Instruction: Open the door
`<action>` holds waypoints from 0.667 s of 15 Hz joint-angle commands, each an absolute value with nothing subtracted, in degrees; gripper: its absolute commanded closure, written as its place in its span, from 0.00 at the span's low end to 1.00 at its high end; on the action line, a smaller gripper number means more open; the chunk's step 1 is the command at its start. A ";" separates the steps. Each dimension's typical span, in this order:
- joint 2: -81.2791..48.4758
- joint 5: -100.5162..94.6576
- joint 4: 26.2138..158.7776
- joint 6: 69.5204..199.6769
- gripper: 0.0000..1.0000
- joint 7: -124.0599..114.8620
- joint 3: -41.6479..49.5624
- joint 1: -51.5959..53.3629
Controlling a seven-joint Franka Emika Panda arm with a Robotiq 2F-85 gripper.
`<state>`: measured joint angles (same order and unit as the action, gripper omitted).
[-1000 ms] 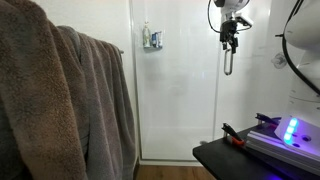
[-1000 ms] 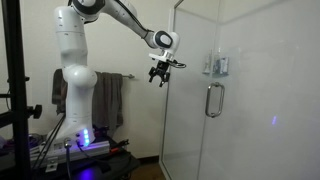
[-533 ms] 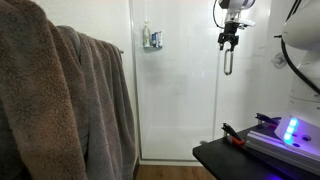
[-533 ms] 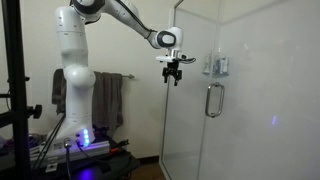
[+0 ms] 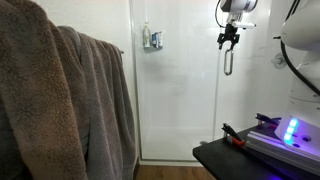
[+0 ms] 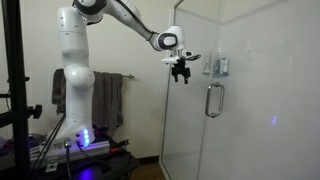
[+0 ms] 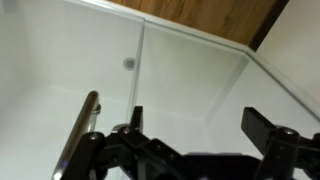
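Claw [image 7: 195, 122] spread wide, pinching nothing. Just beside it, a bit lower: shiny handle [image 5: 228, 62] on the glass door [image 6: 250, 110]. Brown towels [image 5: 60, 100] well apart.

Both exterior views face the door [image 5: 180, 100] [image 6: 260, 130] from afar; wrist view looks close over the claw [image 7: 195, 120]

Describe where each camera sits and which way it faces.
Exterior view: behind the brown towels, facing the slim chrome loop handle; black tool and white arm show.
Exterior view: to one side, facing the clear glass shower door; whole arm shows.
Wrist view: above the open tool, looking along the glass.
All share the handle.
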<state>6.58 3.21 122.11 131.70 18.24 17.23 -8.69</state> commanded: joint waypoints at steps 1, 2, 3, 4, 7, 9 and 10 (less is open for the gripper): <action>2.57 0.84 119.07 141.26 0.00 15.42 18.29 -12.82; 2.28 -1.94 118.64 142.59 0.00 12.71 18.63 -14.14; 1.88 -5.33 117.57 142.54 0.00 9.25 18.80 -15.21; 3.52 -1.47 119.81 141.40 0.00 13.46 18.12 -14.03; 3.16 -4.24 119.11 142.32 0.00 10.70 18.37 -15.39; 0.99 -1.35 118.24 141.66 0.00 11.36 18.29 -15.13; -0.49 2.19 117.61 141.13 0.00 12.79 18.38 -14.93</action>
